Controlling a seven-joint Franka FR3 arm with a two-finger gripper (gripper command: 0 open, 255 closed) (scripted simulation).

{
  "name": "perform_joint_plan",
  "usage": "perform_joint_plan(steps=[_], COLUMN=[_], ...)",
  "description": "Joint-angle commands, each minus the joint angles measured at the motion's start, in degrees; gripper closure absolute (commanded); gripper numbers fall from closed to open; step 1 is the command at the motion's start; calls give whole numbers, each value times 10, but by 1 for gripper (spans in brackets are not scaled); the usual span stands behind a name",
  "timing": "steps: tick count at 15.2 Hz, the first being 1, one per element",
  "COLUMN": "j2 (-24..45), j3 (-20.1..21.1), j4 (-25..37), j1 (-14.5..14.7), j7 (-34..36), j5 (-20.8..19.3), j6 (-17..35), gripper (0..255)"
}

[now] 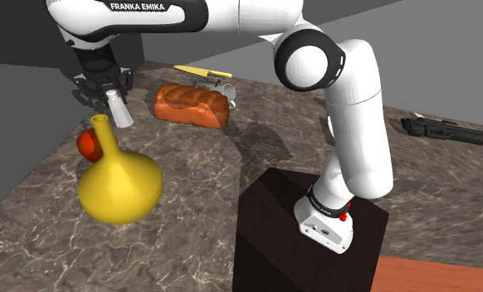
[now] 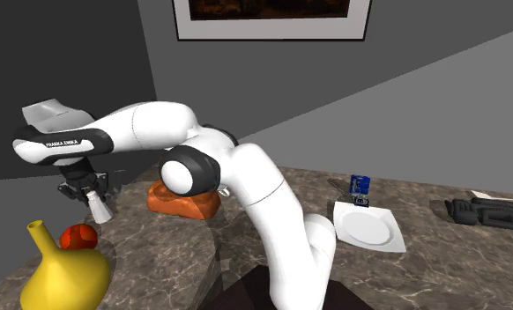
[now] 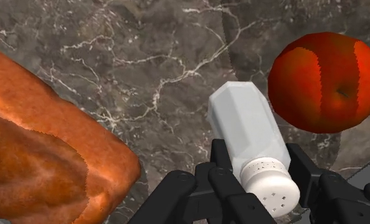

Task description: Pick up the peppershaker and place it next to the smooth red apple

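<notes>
Shoulder view: the all-black two-finger gripper (image 1: 109, 91) is clamped on the cap end of a pale grey, faceted pepper shaker (image 1: 120, 109), which hangs tilted below the fingers and appears clear of the dark veined marble counter (image 1: 198, 207). A smooth red apple (image 1: 88, 145) lies just below and beside the held shaker, partly hidden by the neck of a yellow round-bellied vase (image 1: 119, 187) that stands nearer the camera than the hand. A brown bread loaf (image 1: 192, 104) lies on the far side of the hand from the apple, with a yellow-handled knife (image 1: 202, 72) beyond it. Second exterior view: the gripper (image 2: 92, 195) grasps the shaker (image 2: 99, 210) by its top, with the base pointing down. The apple (image 2: 78, 236) sits just under and beside it, apart from it, the vase (image 2: 65, 277) is lower down next to the apple, and the loaf (image 2: 184, 201) is near the hand on the arm's side. A square white plate (image 2: 367, 226) lies well apart from the hand, past the arm. Wrist view: the two black fingers (image 3: 222, 159) press against both sides of the shaker (image 3: 247, 127) just behind its white perforated cap — a firm grasp, with the body extending away from the hand. The apple (image 3: 323, 83) is close beside the shaker's body without touching it; the loaf (image 3: 44, 159) lies on the opposite side of the gripper (image 3: 259, 156), further off.
</notes>
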Motion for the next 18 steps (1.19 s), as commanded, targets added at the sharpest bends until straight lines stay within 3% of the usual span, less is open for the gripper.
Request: perform_joint_plan(steps=[1,18], j2=[0,13], j3=[0,-3], j4=[-15,-114], j1=[-2,-7], j7=[1,13], j5=[0,-6], j6=[15,126], gripper=[255,255])
